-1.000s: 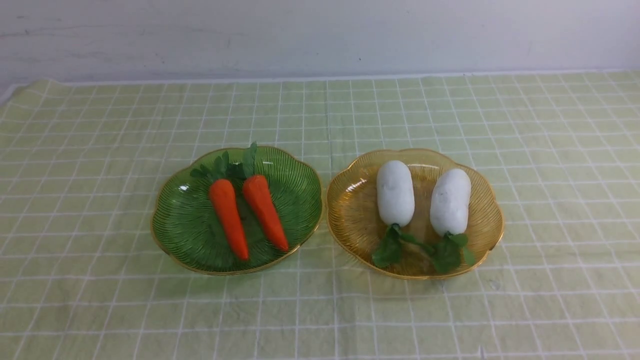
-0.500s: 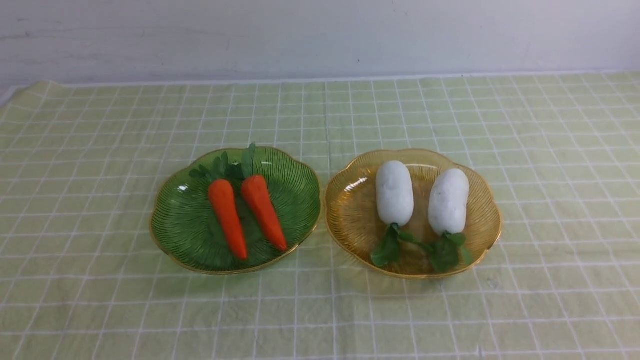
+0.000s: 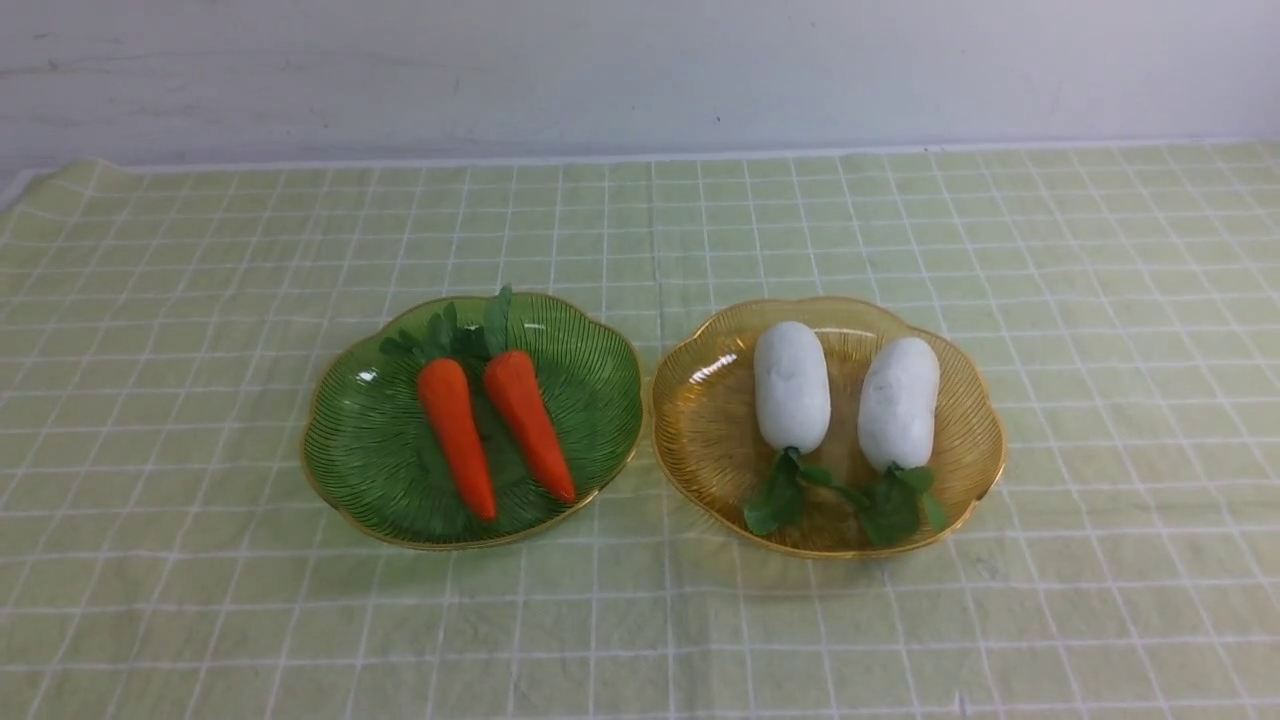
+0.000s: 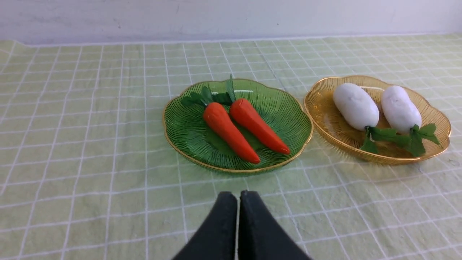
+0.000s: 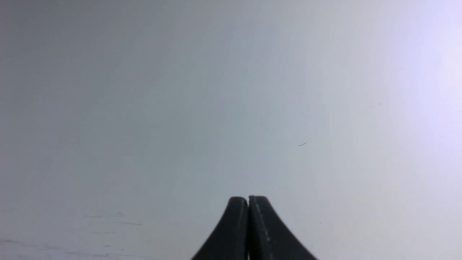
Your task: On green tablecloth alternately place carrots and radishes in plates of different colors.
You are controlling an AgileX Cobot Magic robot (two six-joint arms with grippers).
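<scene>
Basically done, no pick left: orange toy carrots (image 3: 457, 435) on green ribbed plate (image 3: 370, 450), white radishes (image 3: 791, 385) on amber plate (image 3: 705, 430); left gripper (image 4: 238, 202), right gripper (image 5: 248, 204) closed, empty.

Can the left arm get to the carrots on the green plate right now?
Probably yes. The left end effector faces the green plate with only bare tablecloth between, and nothing covers the carrots. Its jaws are shut, so they must open first.
</scene>
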